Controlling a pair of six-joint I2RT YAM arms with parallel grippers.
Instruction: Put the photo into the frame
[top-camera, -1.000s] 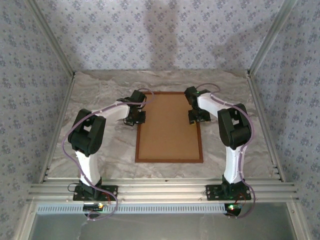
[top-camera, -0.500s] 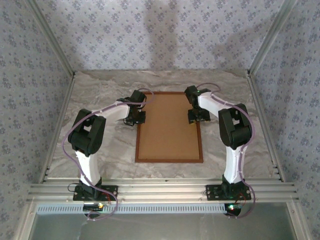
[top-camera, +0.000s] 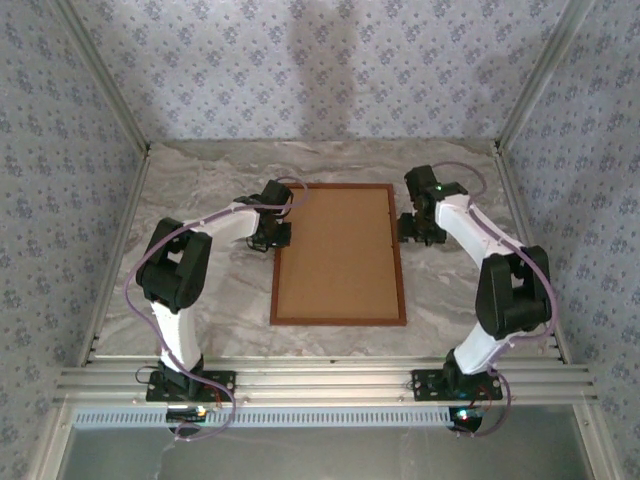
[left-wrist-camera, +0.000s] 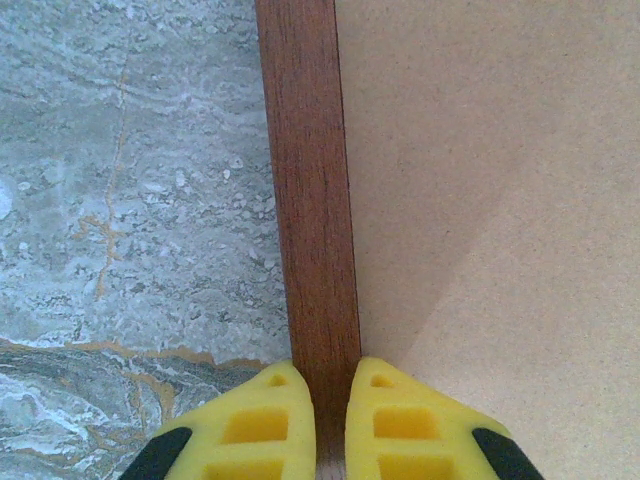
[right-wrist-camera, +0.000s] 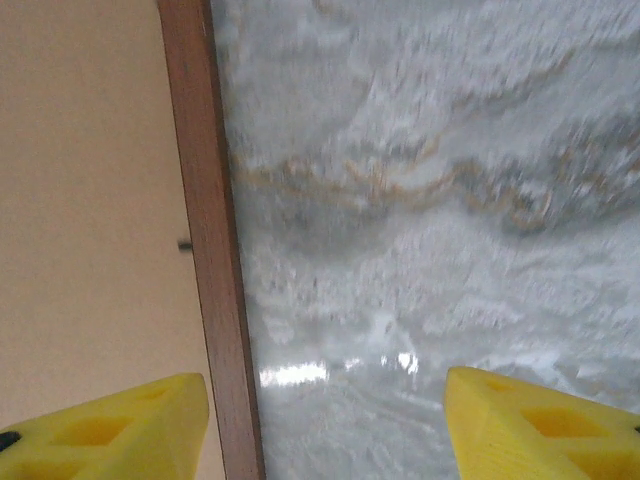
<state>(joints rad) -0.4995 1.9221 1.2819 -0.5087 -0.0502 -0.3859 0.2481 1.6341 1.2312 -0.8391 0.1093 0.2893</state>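
On table (top-camera: 200, 290): red-brown frame (top-camera: 340, 321), backing (top-camera: 338, 250) up | L jaws closed | R jaws wide

Item: large thin-edged rectangular picture frame of dark reddish-brown wood (top-camera: 339, 320).

Pose: lies flat, back side up. Its opening is covered edge to edge by a plain brown cardboard backing board (top-camera: 340, 250). Long sides run away from the arm bases.

Position, left side: the left long side passes straight under the left pincer (left-wrist-camera: 330, 390), toward the frame's far end. The yellow fingertips sit close together over the wood, one to each side of the rail's centre line.

Position, right side: the right long side runs just inside the left-hand finger of the right pincer (right-wrist-camera: 325, 378), whose jaws stand wide apart beside the frame.

Wood grain runs lengthwise; rails look straight.
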